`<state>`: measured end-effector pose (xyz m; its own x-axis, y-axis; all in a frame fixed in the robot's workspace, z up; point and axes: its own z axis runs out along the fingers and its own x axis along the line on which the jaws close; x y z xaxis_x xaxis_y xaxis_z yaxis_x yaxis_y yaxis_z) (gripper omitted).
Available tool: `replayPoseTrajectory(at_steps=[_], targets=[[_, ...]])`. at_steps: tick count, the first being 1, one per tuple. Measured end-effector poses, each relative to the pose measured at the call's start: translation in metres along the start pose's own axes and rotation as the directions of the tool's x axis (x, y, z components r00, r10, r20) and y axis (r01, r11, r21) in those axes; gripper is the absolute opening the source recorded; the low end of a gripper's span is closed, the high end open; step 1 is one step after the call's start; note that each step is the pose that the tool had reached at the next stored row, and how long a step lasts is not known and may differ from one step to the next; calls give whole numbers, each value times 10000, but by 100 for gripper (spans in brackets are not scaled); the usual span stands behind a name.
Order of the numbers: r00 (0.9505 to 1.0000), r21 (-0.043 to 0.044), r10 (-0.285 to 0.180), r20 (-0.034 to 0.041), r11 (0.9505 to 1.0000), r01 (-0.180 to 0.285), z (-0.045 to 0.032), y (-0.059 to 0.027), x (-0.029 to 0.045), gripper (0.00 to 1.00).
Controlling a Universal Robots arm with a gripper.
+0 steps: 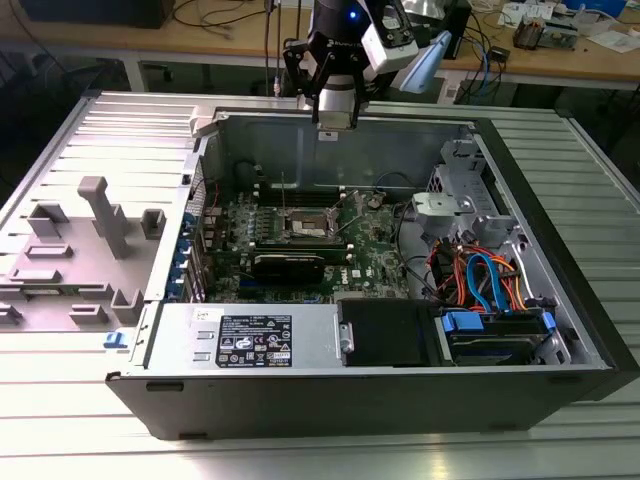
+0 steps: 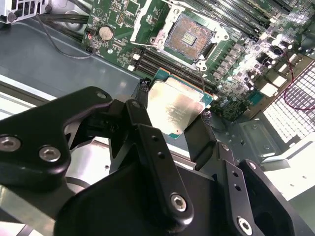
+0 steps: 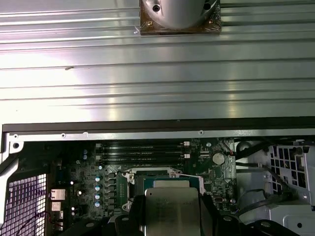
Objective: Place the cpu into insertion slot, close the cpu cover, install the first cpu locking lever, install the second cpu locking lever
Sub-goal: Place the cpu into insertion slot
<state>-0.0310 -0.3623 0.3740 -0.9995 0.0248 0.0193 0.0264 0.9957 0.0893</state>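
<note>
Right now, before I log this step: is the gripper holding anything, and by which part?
Yes. The gripper holds the cpu, its fingers clamped on two opposite side edges, leaving the metal top bare.

The exterior view looks down from high and well back across the whole open computer case [image 1: 300, 400]. Both wrist views sit just behind the gripper [image 2: 172, 118] (close on the cpu [image 2: 174, 109] it holds), facing the motherboard [image 2: 236, 54]; all three share the insertion slot [image 2: 189, 37].

We see a ribbed silver metal tabletop [image 1: 60, 420] under the open black computer case [image 1: 350, 400]. Behind the case stands a long pale wooden workbench [image 1: 120, 48], strewn with tangled cables [image 1: 490, 50].
</note>
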Motion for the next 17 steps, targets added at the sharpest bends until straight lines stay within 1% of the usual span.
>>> replayPoseTrajectory(at_steps=[11, 17], targets=[[10000, -1, 1, 1, 10000, -1, -1, -31, -1, 55], [10000, 0, 0, 0, 10000, 0, -2, -34, -1, 55]])
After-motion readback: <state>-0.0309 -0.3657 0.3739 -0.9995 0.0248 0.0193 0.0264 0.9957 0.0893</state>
